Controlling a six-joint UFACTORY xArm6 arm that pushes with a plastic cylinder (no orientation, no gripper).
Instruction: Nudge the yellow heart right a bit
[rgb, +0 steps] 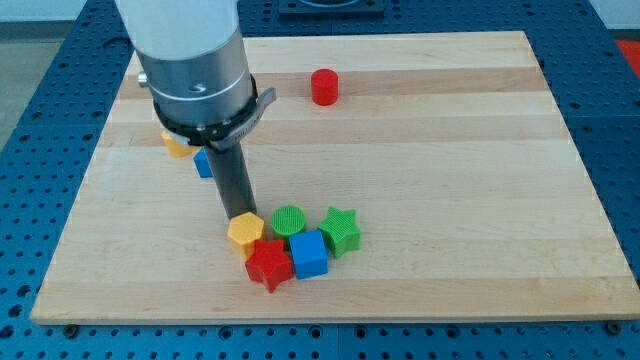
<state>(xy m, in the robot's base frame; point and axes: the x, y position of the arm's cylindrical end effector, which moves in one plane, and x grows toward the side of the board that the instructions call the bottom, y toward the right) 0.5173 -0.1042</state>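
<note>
Eight blocks on the desk (450, 150): two each of yellow, blue, red, green. The half-hidden yellow heart (176, 146) lies toward the view's top-left of my tip (241, 216), which touches the yellow hexagon (245, 233).

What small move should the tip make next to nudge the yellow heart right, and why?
Probably slide my tip from the pentagon-like yellow block it touches to the view's left of the half-hidden yellow block, likely the heart. A rightward push must start there; a blue block sits close on its right.
</note>
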